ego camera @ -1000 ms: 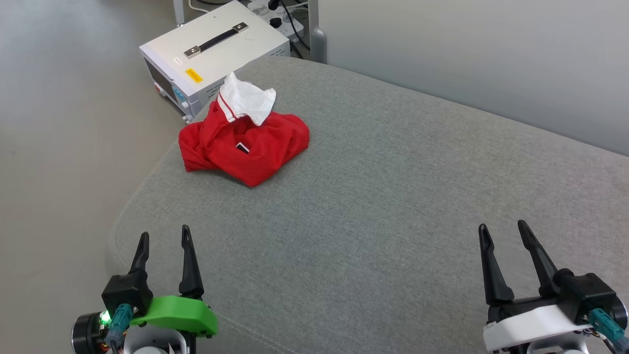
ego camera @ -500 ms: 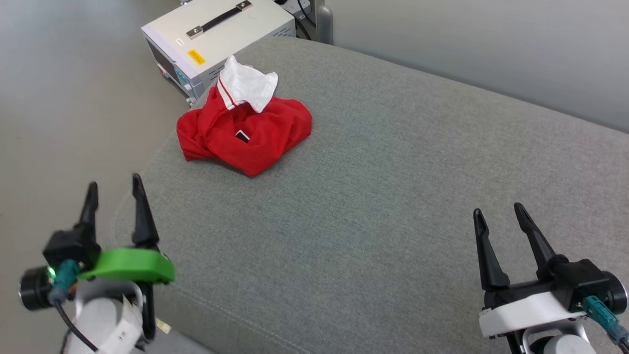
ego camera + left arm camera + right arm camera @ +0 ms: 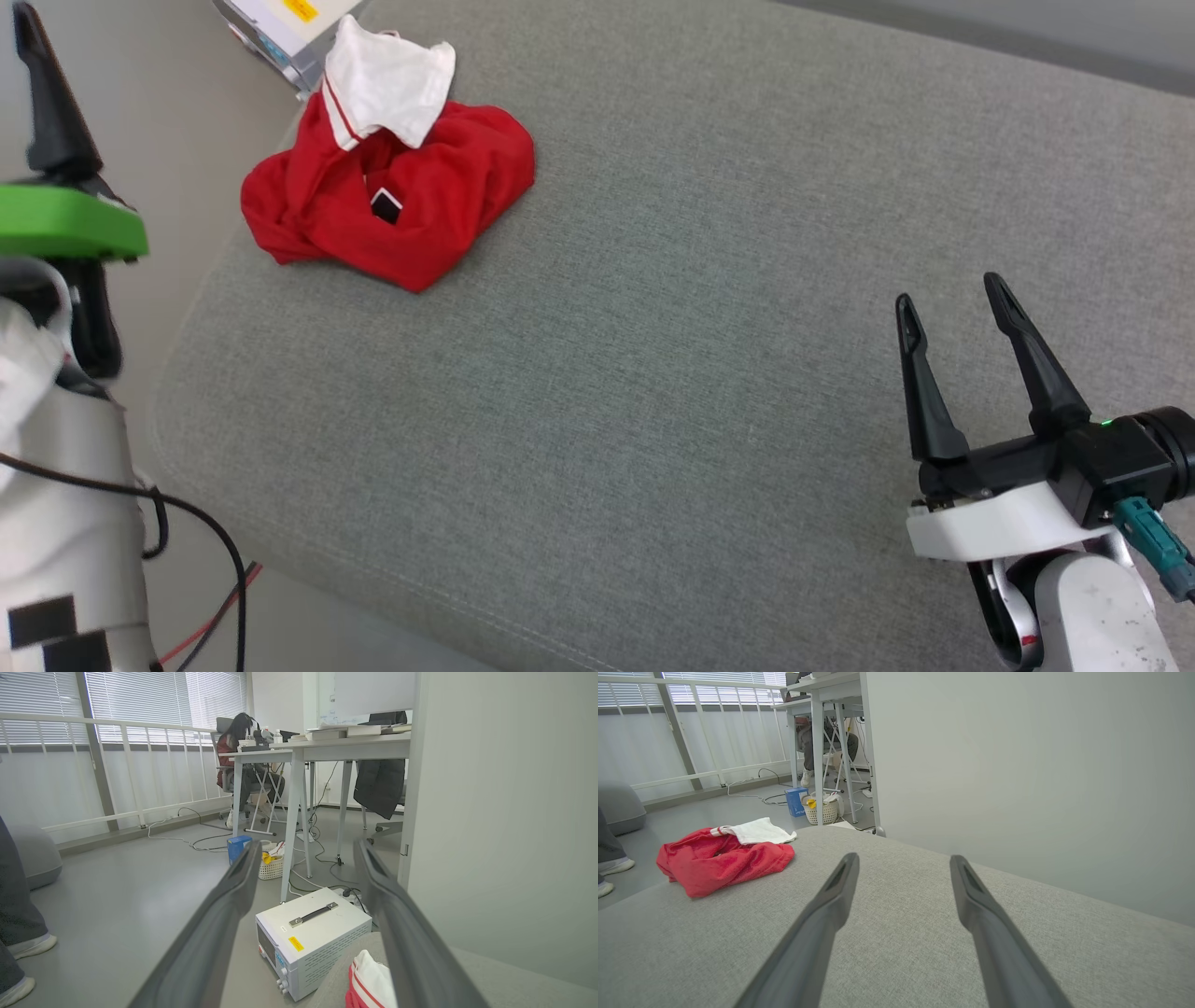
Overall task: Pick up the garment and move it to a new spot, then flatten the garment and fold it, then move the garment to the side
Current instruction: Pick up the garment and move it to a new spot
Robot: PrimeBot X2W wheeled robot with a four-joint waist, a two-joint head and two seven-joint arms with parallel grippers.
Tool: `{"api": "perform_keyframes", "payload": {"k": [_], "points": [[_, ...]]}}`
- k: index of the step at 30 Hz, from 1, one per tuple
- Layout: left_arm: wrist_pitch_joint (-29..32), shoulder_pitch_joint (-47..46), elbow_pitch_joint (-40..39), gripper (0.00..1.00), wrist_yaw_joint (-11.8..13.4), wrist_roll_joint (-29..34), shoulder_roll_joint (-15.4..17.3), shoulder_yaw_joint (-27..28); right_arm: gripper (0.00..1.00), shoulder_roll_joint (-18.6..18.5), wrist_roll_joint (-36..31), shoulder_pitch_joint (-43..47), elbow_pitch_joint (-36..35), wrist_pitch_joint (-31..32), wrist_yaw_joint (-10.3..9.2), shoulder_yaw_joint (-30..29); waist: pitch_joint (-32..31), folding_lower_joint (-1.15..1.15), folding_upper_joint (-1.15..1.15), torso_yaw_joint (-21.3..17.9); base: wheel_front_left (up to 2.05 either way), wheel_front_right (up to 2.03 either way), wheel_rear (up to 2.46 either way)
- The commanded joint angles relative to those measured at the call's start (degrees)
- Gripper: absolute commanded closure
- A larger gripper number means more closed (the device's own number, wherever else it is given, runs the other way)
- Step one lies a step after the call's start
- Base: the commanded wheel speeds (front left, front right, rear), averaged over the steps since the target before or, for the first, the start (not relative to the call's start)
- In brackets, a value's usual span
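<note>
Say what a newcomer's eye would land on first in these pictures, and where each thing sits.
The bright red garment, crumpled with a white sleeve on top, jumps out at the far left corner of the grey cushion. Next come the dark fingers of the open right gripper, low on the right of the head view, apart from the cloth. Beyond that corner a white box with a black handle stands on the floor.

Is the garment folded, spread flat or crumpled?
Crumpled: the garment lies in a bunched red heap, a white sleeve flopped on top.

Left tool (image 3: 307,845) lifted forward toward garment (image 3: 448,187); head camera shifted.
</note>
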Motion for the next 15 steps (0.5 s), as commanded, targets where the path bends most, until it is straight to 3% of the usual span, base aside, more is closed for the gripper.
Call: {"api": "perform_keyframes", "payload": {"k": [1, 6, 15], "points": [[0.14, -3.33, 2.36, 0.0, -0.37, -1.57, 1.41, -0.73, 0.0, -0.19, -0.75, -1.43, -0.72, -0.52, -0.04, 0.2, 4.48, 0.0, 0.34, -2.17, 0.0, 0.0, 0.0], [5.31, -11.78, 7.65, 0.0, -0.57, -7.71, 6.09, -6.99, 0.0, -0.19, -1.55, -3.17, -2.02, -0.52, -0.04, 0.69, 7.42, 0.0, 0.34, -3.05, 0.0, 0.0, 0.0], [27.44, -19.68, 12.77, 0.0, -0.59, -24.4, 14.78, -21.51, 0.0, -0.19, -2.53, -6.0, -3.75, -0.52, -0.04, 1.24, 12.1, 0.0, 0.34, -5.36, 0.0, 0.0, 0.0]]}}
